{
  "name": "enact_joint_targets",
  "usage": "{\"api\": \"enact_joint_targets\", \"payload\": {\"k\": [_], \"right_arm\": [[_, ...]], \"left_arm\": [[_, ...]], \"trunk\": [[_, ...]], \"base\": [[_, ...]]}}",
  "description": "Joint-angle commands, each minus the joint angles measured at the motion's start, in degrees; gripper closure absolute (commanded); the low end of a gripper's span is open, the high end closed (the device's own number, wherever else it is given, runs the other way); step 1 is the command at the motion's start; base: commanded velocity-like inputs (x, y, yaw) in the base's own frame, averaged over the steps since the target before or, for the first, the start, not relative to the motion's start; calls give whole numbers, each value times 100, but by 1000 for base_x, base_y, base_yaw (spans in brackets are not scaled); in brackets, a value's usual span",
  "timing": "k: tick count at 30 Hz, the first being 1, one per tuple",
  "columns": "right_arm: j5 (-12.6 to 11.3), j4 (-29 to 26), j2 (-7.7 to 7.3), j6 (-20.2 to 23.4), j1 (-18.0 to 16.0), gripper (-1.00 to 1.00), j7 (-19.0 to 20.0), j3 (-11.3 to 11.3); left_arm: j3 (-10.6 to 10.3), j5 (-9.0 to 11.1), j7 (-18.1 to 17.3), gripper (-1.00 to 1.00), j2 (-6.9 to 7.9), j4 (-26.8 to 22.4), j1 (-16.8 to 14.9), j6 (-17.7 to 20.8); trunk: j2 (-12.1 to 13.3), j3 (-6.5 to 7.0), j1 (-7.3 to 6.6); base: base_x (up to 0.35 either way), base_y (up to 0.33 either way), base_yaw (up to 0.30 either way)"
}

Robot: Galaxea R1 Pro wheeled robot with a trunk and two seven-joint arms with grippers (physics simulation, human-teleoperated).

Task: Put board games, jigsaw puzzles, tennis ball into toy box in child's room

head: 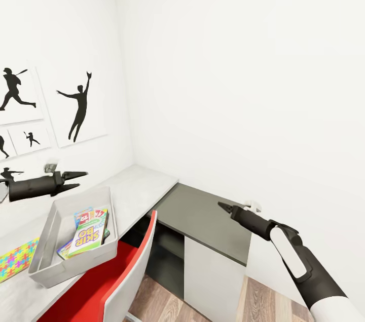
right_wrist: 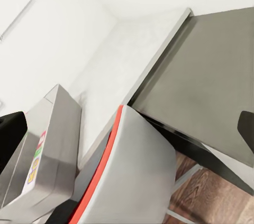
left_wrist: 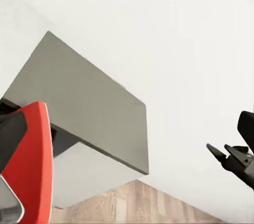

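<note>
The grey toy box (head: 48, 241) stands on the pale table (head: 139, 185). Inside it lie a yellow SKIP-BO board game (head: 87, 237) and another colourful board game (head: 86, 216) partly beneath it. A bright jigsaw puzzle (head: 15, 260) lies on the table beside the box. My left gripper (head: 83, 179) hovers open above the box's far end, holding nothing. My right gripper (head: 221, 205) is open and empty over the dark side unit (head: 203, 215), well right of the box; its fingers (right_wrist: 10, 134) stand wide apart. The tennis ball and the bed are out of view.
A red and white chair (head: 121, 276) is pushed in against the table just in front of the toy box. White walls meet in the corner behind the table, the left one hung with silhouette posters (head: 78, 107). Wood floor (head: 263, 302) shows at the lower right.
</note>
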Motion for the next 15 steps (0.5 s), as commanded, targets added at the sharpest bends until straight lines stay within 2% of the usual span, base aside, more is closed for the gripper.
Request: {"api": "enact_joint_targets", "payload": {"k": [1,6,8,15], "right_arm": [[-17,-25,-10,17,-2,-100,3,5],[-23,-86,-49,23,-2,-100,43,-1],[-18,-93,-61,18,-2,-100,225,-6],[-15,-82,-42,14,-2,-100,322,-4]], "left_arm": [[-93,7,-85,-100,9,-42,-2,-88],[-231,-16,-413,-100,15,-101,64,-334],[-247,-30,-482,-100,16,-115,134,-372],[-252,-33,-500,-100,16,-119,157,-482]], "trunk": [[-5,-3,2],[-5,-3,2],[-5,-3,2],[-5,-3,2]], "base": [[0,0,0],[0,0,0],[0,0,0],[0,0,0]]}}
